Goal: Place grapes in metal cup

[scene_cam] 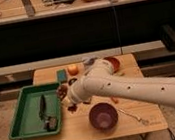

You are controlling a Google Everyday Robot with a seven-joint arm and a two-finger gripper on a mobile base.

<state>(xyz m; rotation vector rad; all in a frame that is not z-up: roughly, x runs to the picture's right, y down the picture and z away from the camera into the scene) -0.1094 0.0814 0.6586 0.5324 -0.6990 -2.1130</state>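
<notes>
My white arm reaches in from the right across the wooden table (57, 136). My gripper (68, 103) hangs at its end, left of the table's middle, shut on the grapes (73, 108), a small dark reddish bunch well above the tabletop. The metal cup (72, 80), small and round with a dark inside, stands a little behind the gripper, close to the arm's upper edge. Part of the gripper is hidden by the arm.
A green tray (22, 109) holding dark items sits at the left. A purple bowl (103, 115) stands in front of the arm. At the back are an orange (72, 69), a green object (61, 75), a light blue cup (87, 62) and a red bowl (113, 63).
</notes>
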